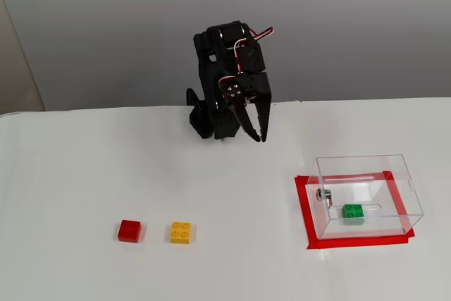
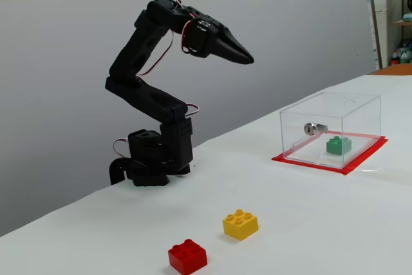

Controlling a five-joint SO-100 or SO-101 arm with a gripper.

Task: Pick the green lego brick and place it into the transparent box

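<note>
The green lego brick (image 1: pixel 353 212) (image 2: pixel 338 145) lies studs up on the floor of the transparent box (image 1: pixel 361 163) (image 2: pixel 335 104), near the small metal fitting (image 1: pixel 323 194) (image 2: pixel 313 129) on one wall. My gripper (image 1: pixel 260 137) (image 2: pixel 248 61) is held high in the air, folded back over the arm's base (image 1: pixel 211 119) (image 2: pixel 152 159), well left of the box in both fixed views. Its fingers meet at the tips and nothing is between them.
The box stands on a frame of red tape (image 1: pixel 303 211) (image 2: pixel 308 161). A red brick (image 1: pixel 129 230) (image 2: pixel 187 256) and a yellow brick (image 1: pixel 180 232) (image 2: pixel 240 223) sit side by side on the white table, far from the box.
</note>
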